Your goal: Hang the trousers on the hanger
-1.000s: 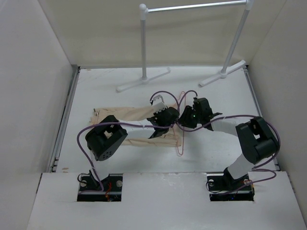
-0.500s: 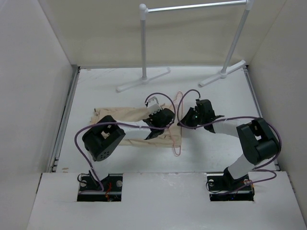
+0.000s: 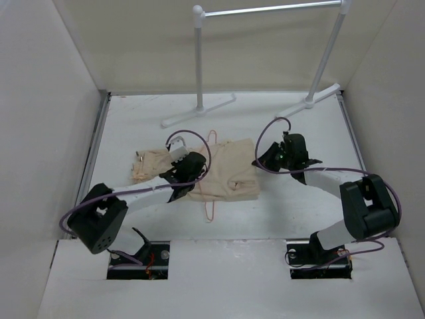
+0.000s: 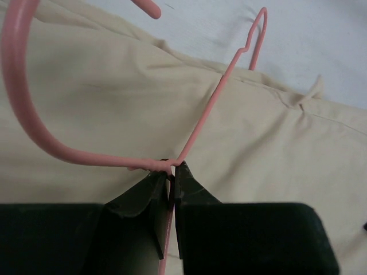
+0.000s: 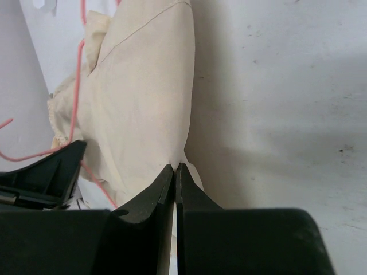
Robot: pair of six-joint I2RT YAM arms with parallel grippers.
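Note:
The beige trousers [image 3: 229,174] lie folded on the table's middle. The thin pink hanger [image 3: 209,214] lies across them, its hook toward the left. My left gripper [image 3: 188,174] is over the cloth's left part. In the left wrist view it [image 4: 174,166] is shut on the hanger [image 4: 10,57] where the wires meet below the hook, above the trousers [image 4: 114,103]. My right gripper [image 3: 260,161] is at the cloth's right edge. In the right wrist view it [image 5: 175,166] is shut on the edge of the trousers [image 5: 143,86].
A white rail stand [image 3: 199,60] stands at the back, its feet [image 3: 198,111] on the table. White walls [image 3: 60,133] close the left, right and back sides. Purple cables loop over both arms.
My left gripper has moved left with the hanger. The cloth's right end now lies slightly farther right under my right gripper, which has shifted slightly right and back.

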